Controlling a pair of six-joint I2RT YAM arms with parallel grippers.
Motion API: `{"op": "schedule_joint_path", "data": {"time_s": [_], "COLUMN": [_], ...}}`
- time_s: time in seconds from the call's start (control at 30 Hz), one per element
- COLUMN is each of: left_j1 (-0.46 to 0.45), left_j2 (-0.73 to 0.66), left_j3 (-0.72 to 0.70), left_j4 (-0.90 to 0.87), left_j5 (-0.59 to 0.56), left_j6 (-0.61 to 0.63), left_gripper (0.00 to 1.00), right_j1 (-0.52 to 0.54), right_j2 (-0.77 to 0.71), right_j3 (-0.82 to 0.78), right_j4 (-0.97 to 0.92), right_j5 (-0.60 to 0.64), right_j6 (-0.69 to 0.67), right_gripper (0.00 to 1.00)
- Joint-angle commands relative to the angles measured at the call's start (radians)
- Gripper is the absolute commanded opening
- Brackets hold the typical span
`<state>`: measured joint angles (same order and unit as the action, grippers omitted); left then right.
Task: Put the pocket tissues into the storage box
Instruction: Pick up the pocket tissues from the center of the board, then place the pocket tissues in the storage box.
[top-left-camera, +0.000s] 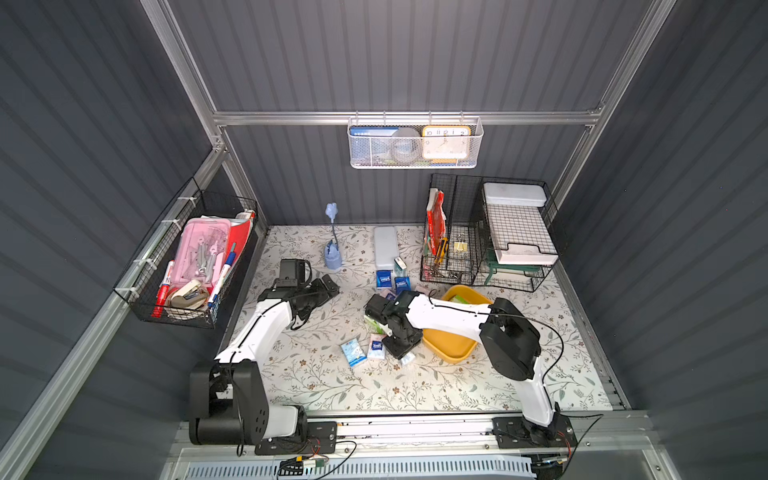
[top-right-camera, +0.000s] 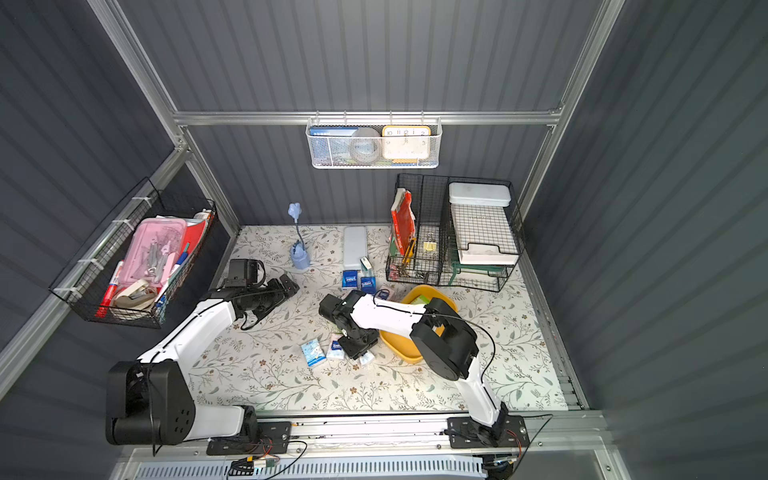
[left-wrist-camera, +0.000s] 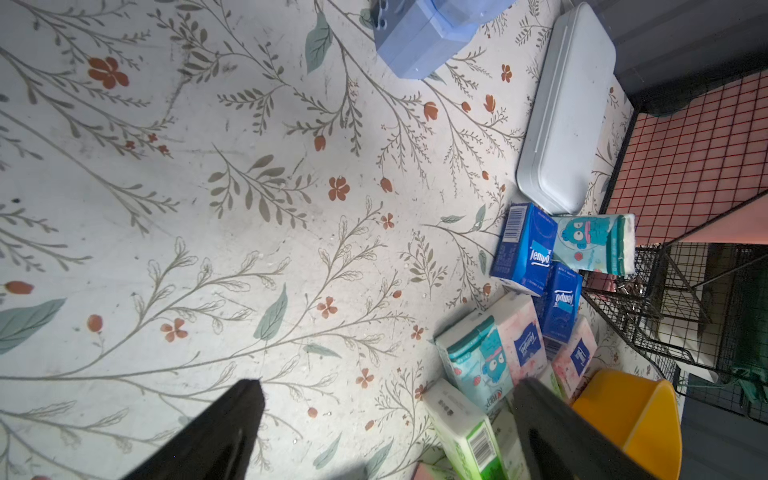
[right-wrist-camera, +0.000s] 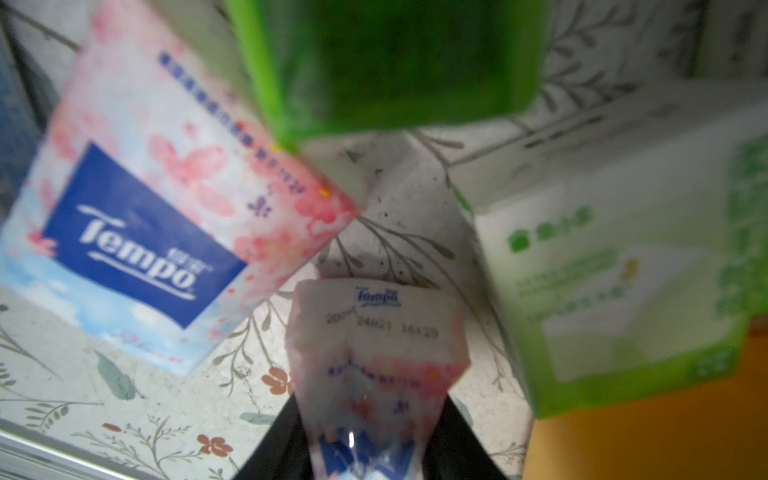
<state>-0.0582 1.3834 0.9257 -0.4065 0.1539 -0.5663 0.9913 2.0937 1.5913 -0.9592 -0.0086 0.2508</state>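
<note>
Floral-papered desk in a grey ribbed booth, with one pink packet pinched for the yellow box.

Near the desk's centre, just beside the storage box (top-left-camera: 446, 349), the right gripper (right-wrist-camera: 374, 419) squeezes a pink packet (right-wrist-camera: 374, 332) by one end, with green packets (right-wrist-camera: 615, 299) crowding close. The left gripper (left-wrist-camera: 388, 386) hangs wide and empty. Other pocket tissues (top-left-camera: 384, 278) lie toward the back edge. My judgement is to hold firmly past the loose wrap, lift straight up clear of the neighbours, cross the rim, then release low.

Right arm (top-left-camera: 451, 316) reaches across the yellow storage box (top-left-camera: 451, 351); a light blue tissue packet (top-left-camera: 353, 352) lies on the floral mat (top-left-camera: 332, 386); two dark blue tissue packets (top-left-camera: 384, 278) sit just beside the pale grey case (top-left-camera: 385, 247).
</note>
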Motion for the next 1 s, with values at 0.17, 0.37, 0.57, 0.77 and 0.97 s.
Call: {"op": "schedule_joint_path", "data": {"time_s": [0.17,0.37,0.57,0.77,0.97], "left_j1": [0.001,-0.029,-0.128,-0.195,-0.218], "left_j2": [-0.023,-0.024,0.004,0.040,0.052], "left_j3": [0.018,0.023,0.050,0.062,0.061], "left_j4": [-0.002,0.012,0.031,0.062,0.067], "left_j5": [0.009,0.022,0.008,0.014,0.019], "left_j6": [0.031,0.013,-0.005,-0.024,-0.023], "left_gripper": [0.99,0.99,0.99,0.99,0.99], "right_j1": [-0.011,-0.080,-0.234,-0.407,-0.544], "right_j2": [-0.148,-0.224,-0.311,-0.395,-0.430], "right_j3": [0.031,0.067,0.028,-0.084,-0.207], "right_j4": [-0.025,-0.071,-0.074,-0.035,0.064], "right_j5": [0.035,0.006,-0.021,0.021,0.023], "right_j6": [0.055,0.133,0.242,0.367,0.480], "right_gripper": [0.40,0.40,0.39,0.39,0.39]}}
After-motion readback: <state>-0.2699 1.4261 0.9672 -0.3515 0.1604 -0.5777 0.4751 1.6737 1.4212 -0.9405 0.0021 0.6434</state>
